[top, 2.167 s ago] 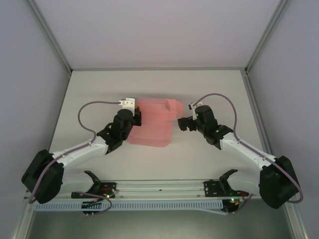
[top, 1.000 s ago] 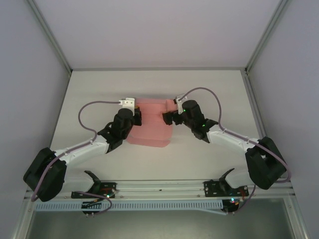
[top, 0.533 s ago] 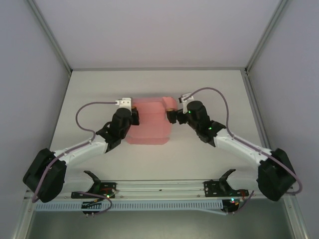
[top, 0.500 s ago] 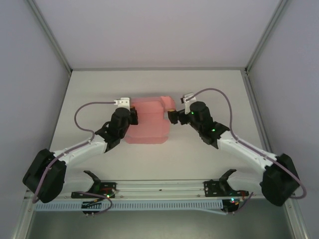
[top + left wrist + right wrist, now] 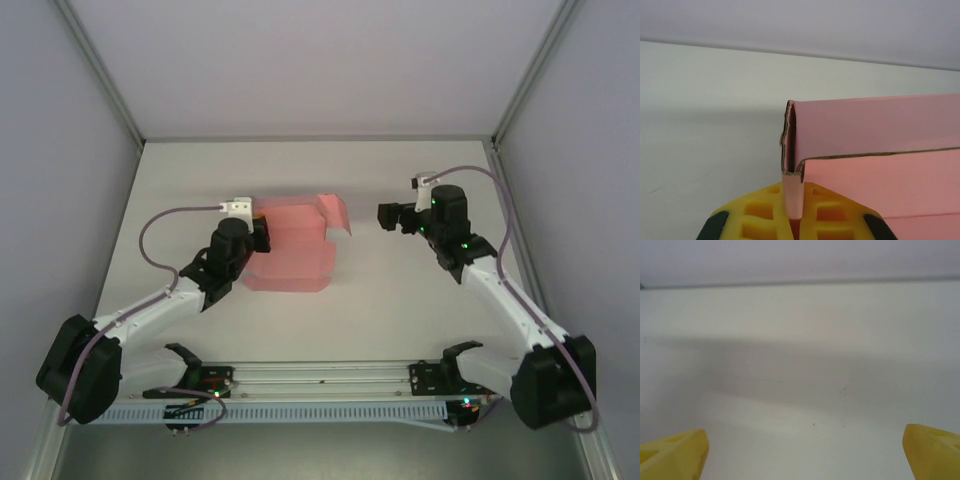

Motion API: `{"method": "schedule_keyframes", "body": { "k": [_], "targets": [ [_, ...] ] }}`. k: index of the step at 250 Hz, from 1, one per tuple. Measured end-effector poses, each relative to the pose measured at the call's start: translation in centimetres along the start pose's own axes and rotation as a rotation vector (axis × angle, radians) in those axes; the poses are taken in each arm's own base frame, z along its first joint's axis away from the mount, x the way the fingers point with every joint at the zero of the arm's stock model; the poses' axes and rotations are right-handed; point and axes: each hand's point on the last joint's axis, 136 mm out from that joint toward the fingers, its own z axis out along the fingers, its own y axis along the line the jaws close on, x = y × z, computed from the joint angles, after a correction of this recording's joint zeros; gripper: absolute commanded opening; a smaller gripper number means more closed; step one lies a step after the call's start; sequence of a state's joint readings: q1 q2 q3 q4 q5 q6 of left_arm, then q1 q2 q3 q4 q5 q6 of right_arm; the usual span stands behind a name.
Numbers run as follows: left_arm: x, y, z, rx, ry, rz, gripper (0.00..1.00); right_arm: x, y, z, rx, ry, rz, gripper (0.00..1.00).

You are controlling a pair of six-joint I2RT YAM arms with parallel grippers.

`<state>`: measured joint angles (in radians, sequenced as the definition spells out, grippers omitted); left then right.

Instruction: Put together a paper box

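Note:
The pink paper box lies partly folded on the white table, left of centre, with one flap tilted up at its far right corner. My left gripper is at the box's left edge. In the left wrist view its yellow fingers are shut on a narrow pink tab of the paper box, whose folded panels rise ahead and to the right. My right gripper hovers apart from the box, to the right of the flap. It stands wide open over bare table.
Grey enclosure walls close in the table on the left, right and far sides. A metal rail with the arm bases runs along the near edge. Open table surface lies between the box and the right arm.
My right gripper has drawn back to the right, off the box's right side. The right flap now stands free and tilted up. My left gripper has shifted slightly left with the box.

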<state>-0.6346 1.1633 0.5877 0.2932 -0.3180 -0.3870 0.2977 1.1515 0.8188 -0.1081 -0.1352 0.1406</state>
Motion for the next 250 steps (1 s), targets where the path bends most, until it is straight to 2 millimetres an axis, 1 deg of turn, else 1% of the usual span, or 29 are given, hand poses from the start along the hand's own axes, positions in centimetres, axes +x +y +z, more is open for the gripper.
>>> {"method": "schedule_keyframes", "body": {
  "k": [34, 67, 96, 125, 154, 180, 208, 250],
  "targets": [
    [0.1, -0.4, 0.0, 0.023, 0.007, 0.003, 0.0, 1.3, 2.2, 2.9, -0.15, 0.126, -0.015, 0.96],
    [0.2, -0.6, 0.0, 0.033, 0.011, 0.003, 0.0, 1.7, 4.5, 4.2, -0.293, 0.183, -0.03, 0.94],
    [0.2, -0.6, 0.0, 0.034, 0.011, 0.003, 0.0, 2.4, 7.1, 4.2, -0.411, 0.212, -0.066, 0.92],
    [0.2, -0.6, 0.0, 0.033, 0.011, 0.003, 0.0, 3.7, 10.6, 3.6, -0.526, 0.245, -0.124, 0.91],
    [0.2, -0.6, 0.0, 0.033, 0.012, 0.003, 0.0, 4.8, 12.9, 3.4, -0.598, 0.273, -0.143, 0.91],
    [0.4, -0.5, 0.1, 0.03, 0.017, 0.005, 0.0, 5.3, 13.8, 3.8, -0.622, 0.279, -0.145, 0.9],
    [0.6, -0.4, 0.2, 0.026, 0.023, 0.007, 0.0, 5.4, 14.2, 4.6, -0.616, 0.284, -0.139, 0.91],
    [0.5, 0.3, 0.3, -0.003, 0.023, 0.005, 0.0, 5.3, 14.5, 5.5, -0.583, 0.275, -0.141, 0.91]
  ]
}}
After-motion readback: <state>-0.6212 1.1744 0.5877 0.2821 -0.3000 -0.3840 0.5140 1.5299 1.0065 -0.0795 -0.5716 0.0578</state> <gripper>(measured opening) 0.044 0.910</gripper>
